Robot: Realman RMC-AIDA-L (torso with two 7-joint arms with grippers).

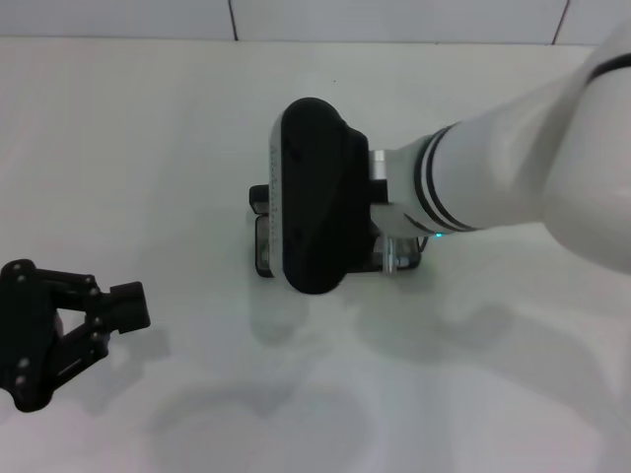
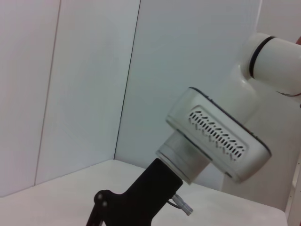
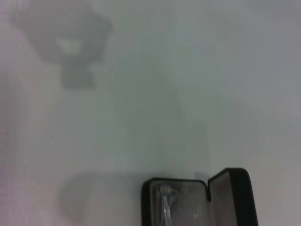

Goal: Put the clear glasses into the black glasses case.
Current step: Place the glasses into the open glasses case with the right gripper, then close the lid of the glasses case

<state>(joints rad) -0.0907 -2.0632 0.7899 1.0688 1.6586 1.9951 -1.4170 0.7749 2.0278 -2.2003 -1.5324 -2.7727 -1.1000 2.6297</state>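
At counter (image 1: pixel 148 128) centre: black glasses case (image 3: pixel 230 197) open, clear glasses (image 3: pixel 167 202) inside, under right gripper (image 1: pixel 315 212), aperture unclear; left gripper (image 1: pixel 118 307) at 8 o'clock, nearly shut.

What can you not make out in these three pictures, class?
- Head view: the right gripper and most of the matte black hinged glasses case hide under the arm's black housing.
- Right wrist view: transparent clear glasses blurred in the case, cut off by the edge.
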